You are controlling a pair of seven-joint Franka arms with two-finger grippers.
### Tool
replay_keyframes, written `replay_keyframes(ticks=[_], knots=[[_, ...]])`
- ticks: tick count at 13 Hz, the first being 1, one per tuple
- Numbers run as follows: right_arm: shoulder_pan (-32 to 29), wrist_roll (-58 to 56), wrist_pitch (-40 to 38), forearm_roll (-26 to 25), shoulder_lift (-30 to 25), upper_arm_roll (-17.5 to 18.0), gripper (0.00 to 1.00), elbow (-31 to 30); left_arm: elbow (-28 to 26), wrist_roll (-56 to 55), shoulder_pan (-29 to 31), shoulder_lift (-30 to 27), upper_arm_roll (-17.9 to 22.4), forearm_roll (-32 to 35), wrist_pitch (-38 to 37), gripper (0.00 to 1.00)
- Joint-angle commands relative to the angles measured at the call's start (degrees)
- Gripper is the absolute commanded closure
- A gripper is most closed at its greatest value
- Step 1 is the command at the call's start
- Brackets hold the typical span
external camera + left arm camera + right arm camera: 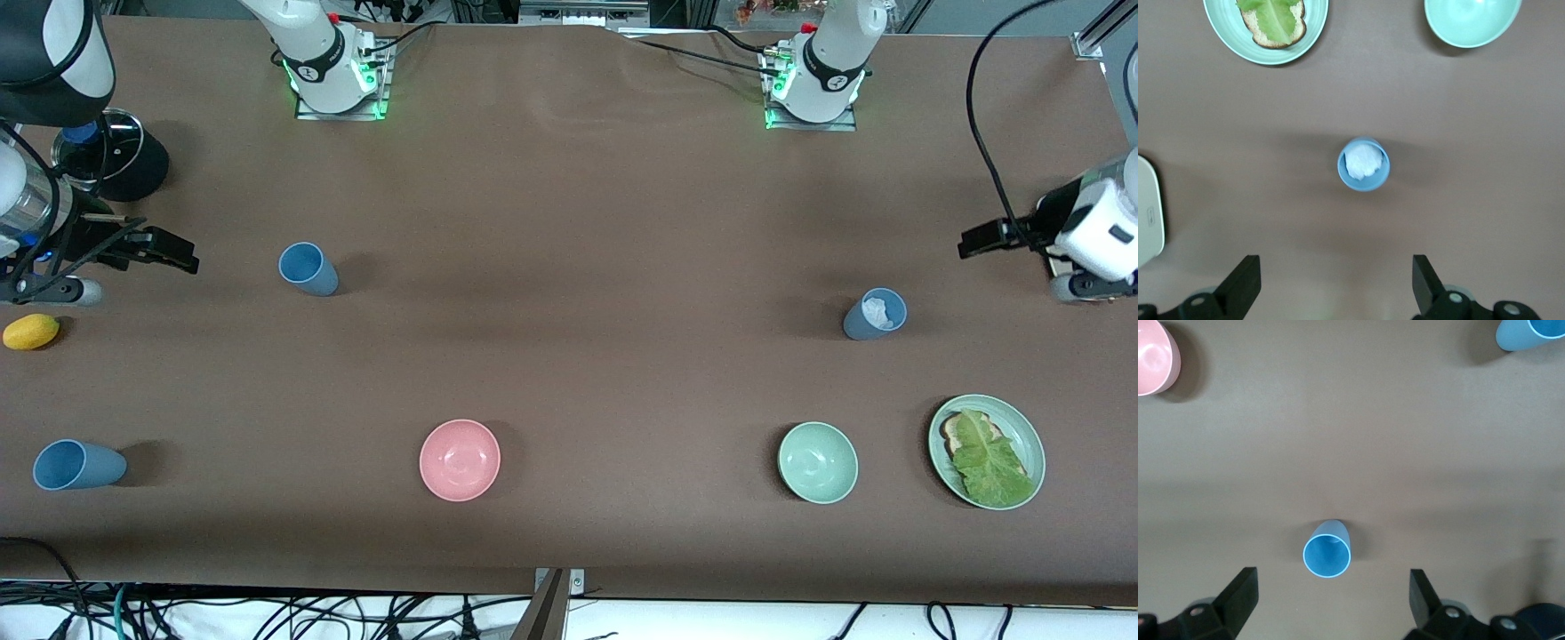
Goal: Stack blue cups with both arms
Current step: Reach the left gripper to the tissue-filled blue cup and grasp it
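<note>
Hovering spread-open over opposite table ends, the left gripper [1331,287] and right gripper [1331,600] leave three blue cups [308,268] untouched.

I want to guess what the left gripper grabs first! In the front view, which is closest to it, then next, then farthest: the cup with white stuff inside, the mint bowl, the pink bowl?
From the left gripper, open, at the left arm's end:
1. Cup with white stuff, just below it in the view.
2. Mint bowl, nearer the front camera.
3. Pink bowl, mid-table.
</note>
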Motion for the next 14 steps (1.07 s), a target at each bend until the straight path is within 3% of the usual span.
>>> replay_keyframes(ticks=[1, 5, 10, 13, 14], knots=[[0.2, 0.8, 0.6, -0.5, -0.6, 0.1, 0.0, -0.8, -2.9, 3.6, -0.2, 2.7, -0.4, 2.5, 5.3, 0.0], [0.2, 0.8, 0.6, -0.5, -0.5, 0.1, 0.0, -0.9, -13.1, 4.5, 0.2, 4.4, -0.5, 3.1, 14.7, 0.0], [0.2, 0.8, 0.6, -0.5, -0.5, 0.1, 0.0, -0.9, -13.2, 4.6, 1.6, 10.9, -0.6, 3.1, 18.6, 0.01], [0.2, 0.8, 0.6, -0.5, -0.5, 0.1, 0.0, -0.9, -12.8, 4.6, 2.4, 13.5, -0.7, 2.5, 21.5, 0.13], [0.2, 0.8, 0.6, -0.5, -0.5, 0.1, 0.0, -0.9, -12.8, 4.6, 2.7, 14.9, -0.6, 2.5, 23.3, 0.23]])
